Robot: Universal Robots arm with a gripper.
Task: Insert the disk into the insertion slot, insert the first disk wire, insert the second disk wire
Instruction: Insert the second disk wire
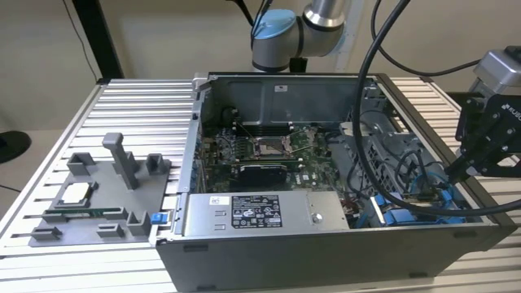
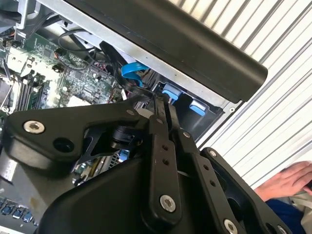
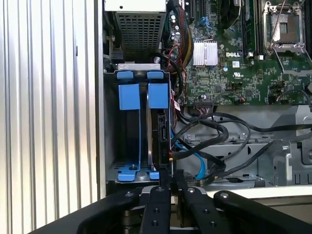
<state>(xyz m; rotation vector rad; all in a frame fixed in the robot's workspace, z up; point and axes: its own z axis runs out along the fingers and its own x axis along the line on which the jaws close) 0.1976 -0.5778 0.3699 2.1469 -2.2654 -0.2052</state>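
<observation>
Fingers (image 3: 165, 179) pinched together near insertion slot (image 3: 129, 96); second wrist view: person's hand (image 2: 287, 180).

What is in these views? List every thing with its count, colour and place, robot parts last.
computer case: one, dark grey, open, on the table
table: one, silver, slatted
power-supply box: one, silver, case's near wall
motherboard: one, green, on the case floor
fixture plate: one, grey, on the table, exterior view's left
insertion slot: one, blue rails, case corner, exterior view's right
disk: one, dark, edge-on, apparently seated in the slot
cables: several, black, beside the slot
hand: one, blue sleeve, outside the case
robot arm: one, silver and pale blue, behind the case
gripper: one, black, at the slot's end by the disk
</observation>
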